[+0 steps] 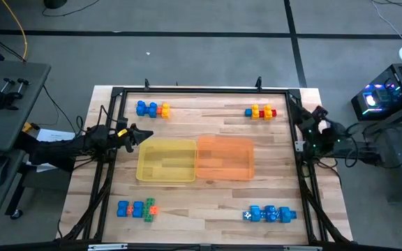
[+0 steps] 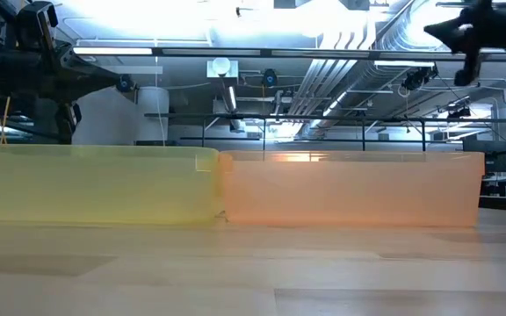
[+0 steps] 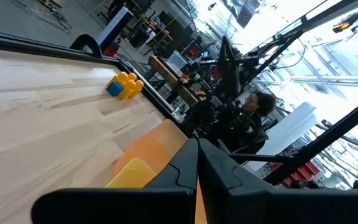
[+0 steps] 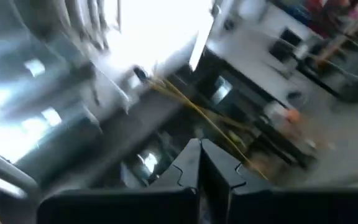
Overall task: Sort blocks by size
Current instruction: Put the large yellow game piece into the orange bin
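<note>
From above, the blocks (image 1: 152, 109) sat in four corner clusters, both trays (image 1: 166, 160) empty — sorting not begun, I judged. The left gripper (image 1: 139, 135) and right gripper (image 1: 306, 117) hovered at the table's sides. Low view: translucent, smooth tray walls. Wrist views: both fingers pressed together, holding nothing — next needs opening over a knobbly brick.

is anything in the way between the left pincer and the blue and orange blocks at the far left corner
Nothing visible blocks it. The left pincer, shut and empty, hangs at the yellow tray's left edge; bare wood lies between it and the blue and orange blocks. The right pincer is moving at the table's right edge.
</note>
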Motion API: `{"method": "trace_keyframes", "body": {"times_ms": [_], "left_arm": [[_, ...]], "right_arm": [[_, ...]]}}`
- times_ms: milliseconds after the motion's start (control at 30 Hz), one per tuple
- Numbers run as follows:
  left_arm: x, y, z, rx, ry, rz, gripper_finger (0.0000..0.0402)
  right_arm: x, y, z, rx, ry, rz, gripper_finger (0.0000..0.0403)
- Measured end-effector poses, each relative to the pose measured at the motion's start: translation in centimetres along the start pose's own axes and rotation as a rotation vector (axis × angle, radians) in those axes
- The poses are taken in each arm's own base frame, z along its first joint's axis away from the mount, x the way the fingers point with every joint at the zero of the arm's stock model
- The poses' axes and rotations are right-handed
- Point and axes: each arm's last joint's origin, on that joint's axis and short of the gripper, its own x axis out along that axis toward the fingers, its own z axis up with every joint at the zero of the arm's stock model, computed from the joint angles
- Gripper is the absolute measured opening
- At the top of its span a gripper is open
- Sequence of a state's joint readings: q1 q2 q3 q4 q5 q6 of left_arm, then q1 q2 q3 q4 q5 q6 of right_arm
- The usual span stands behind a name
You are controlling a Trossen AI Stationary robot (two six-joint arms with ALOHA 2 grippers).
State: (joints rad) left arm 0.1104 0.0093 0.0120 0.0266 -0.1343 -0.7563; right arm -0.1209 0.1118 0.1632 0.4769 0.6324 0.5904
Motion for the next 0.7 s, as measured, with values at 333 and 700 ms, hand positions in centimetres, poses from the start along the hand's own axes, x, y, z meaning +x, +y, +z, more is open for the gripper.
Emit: {"method": "trace_keyframes", "body": {"times_ms": [333,700], "left_arm": [[0.0,0.0,0.0,0.0,0.0,0.0,0.0],[0.0,0.0,0.0,0.0,0.0,-0.001,0.0]], "right_arm": [[5.1,0.8,1.3,-0.355,0.568,-0.82,0.0002],[11.6,-4.7,-0.9,-0.389,0.862,-1.16,0.0024]]}}
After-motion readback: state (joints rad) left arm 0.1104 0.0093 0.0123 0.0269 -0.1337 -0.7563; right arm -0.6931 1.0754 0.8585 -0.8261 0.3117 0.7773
